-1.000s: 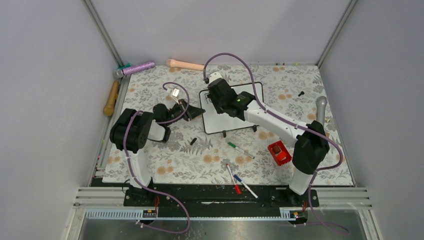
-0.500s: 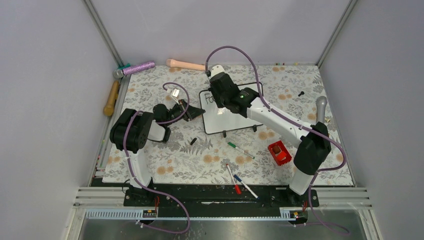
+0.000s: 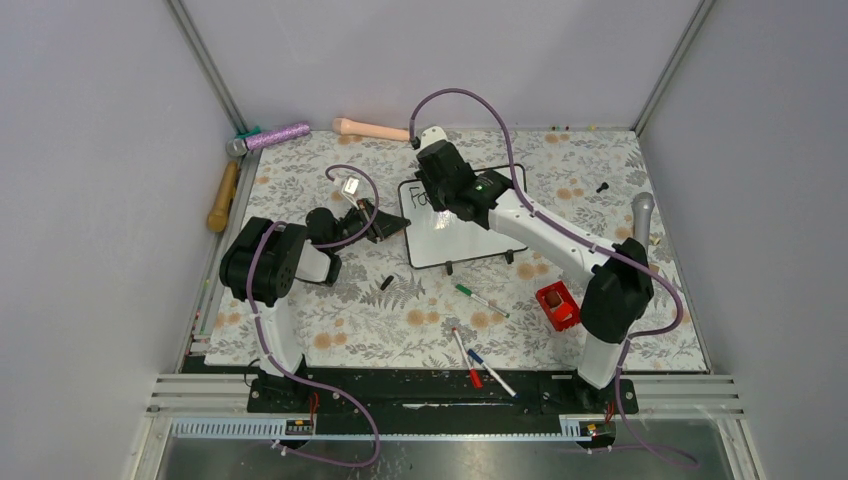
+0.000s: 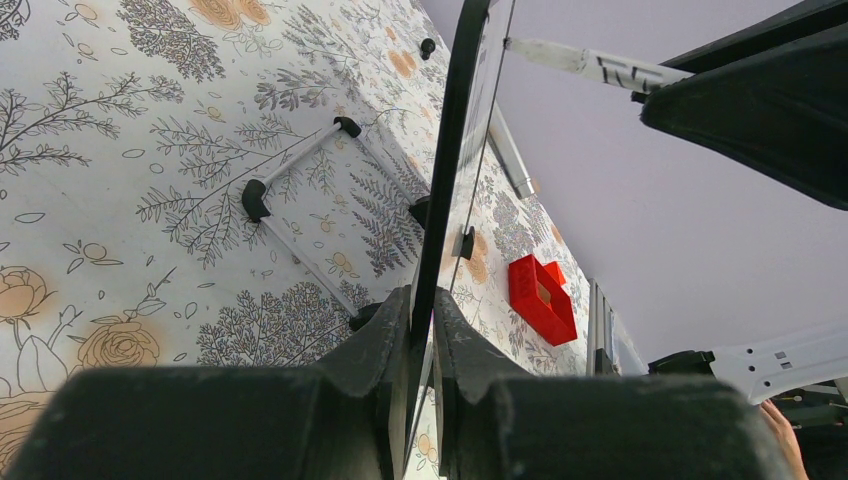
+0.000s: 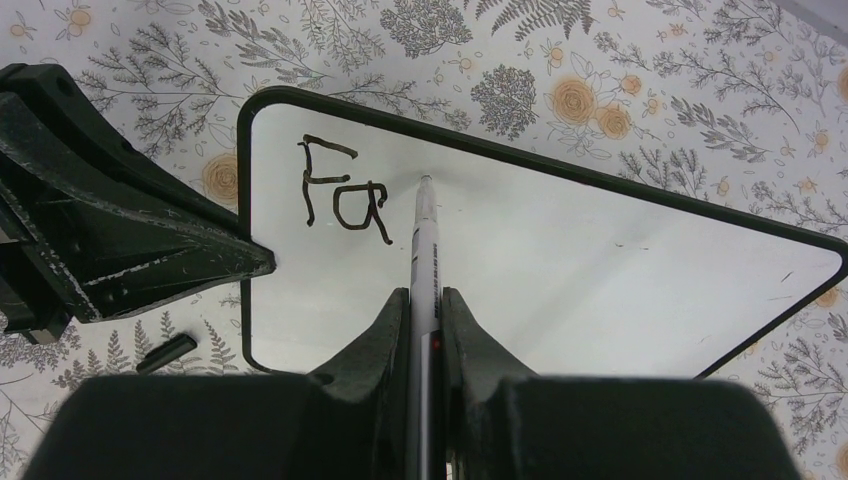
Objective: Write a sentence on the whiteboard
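The whiteboard (image 3: 462, 238) is propped up above the floral mat, a white board with a black frame; it also fills the right wrist view (image 5: 600, 270). The sentence (image 5: 345, 194) reads only "Fa" in black, near the board's top left corner, and shows small from above (image 3: 419, 197). My left gripper (image 3: 401, 224) is shut on the board's left edge (image 4: 455, 130), jaws (image 4: 422, 305) on either side of the frame. My right gripper (image 5: 427, 297) is shut on a white marker (image 5: 424, 240), its tip on the board just right of the "a". From above, the right gripper (image 3: 441, 192) hovers over the board's upper left.
A green marker (image 3: 481, 299), a red marker (image 3: 465, 360) and a blue marker (image 3: 491, 372) lie near the front. A red box (image 3: 558, 305) sits right of them. A black cap (image 3: 386, 283) lies below the board. Handles and microphones line the mat's far and side edges.
My right gripper has moved with the marker a little up and toward the far side, uncovering the letters "Fa". The left gripper and board have not moved.
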You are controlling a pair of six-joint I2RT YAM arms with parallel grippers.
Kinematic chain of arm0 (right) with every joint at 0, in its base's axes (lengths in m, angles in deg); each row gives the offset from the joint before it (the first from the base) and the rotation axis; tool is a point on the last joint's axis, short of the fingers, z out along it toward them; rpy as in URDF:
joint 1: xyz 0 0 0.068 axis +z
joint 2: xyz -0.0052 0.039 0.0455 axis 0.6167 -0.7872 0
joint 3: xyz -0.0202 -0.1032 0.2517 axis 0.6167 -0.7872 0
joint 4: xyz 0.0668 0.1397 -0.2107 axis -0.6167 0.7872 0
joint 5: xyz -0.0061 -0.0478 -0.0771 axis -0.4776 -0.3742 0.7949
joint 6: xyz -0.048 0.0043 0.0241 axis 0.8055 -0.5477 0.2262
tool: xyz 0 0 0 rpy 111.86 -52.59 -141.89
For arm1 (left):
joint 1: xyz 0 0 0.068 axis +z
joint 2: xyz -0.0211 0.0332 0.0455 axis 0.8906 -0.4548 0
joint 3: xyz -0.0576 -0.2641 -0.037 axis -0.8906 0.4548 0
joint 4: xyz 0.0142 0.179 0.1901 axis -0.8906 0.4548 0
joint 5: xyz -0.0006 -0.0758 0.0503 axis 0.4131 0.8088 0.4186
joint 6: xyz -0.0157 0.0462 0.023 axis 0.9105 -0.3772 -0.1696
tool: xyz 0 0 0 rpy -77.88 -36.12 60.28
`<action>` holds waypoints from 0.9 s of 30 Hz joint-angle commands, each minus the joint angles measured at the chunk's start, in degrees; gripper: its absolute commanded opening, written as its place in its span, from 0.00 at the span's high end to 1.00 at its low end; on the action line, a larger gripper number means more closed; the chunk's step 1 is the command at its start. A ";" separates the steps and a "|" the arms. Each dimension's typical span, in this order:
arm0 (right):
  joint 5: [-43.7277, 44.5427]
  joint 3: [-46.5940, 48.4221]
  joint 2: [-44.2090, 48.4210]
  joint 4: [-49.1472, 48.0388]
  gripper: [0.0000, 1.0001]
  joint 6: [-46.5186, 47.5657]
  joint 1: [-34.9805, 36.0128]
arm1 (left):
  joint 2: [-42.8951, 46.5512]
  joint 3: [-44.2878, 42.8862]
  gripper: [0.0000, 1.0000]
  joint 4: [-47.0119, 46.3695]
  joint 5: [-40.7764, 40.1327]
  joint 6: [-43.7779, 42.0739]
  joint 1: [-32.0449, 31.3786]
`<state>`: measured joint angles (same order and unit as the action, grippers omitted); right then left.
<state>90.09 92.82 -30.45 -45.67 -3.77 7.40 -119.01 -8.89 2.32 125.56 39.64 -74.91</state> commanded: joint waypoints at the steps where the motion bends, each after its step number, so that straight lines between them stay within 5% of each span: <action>1: 0.91 3.02 -0.94 -0.01 1.00 0.00 -0.73 | 1.98 0.07 0.97 -4.07 0.39 0.06 -0.16; 27: -1.61 3.32 -1.53 0.98 1.00 -0.70 -1.53 | 1.96 -0.07 0.97 -4.09 0.51 -0.15 -0.16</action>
<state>89.41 94.20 -31.92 -44.66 -4.03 6.39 -119.01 -8.89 2.38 125.56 39.62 -74.91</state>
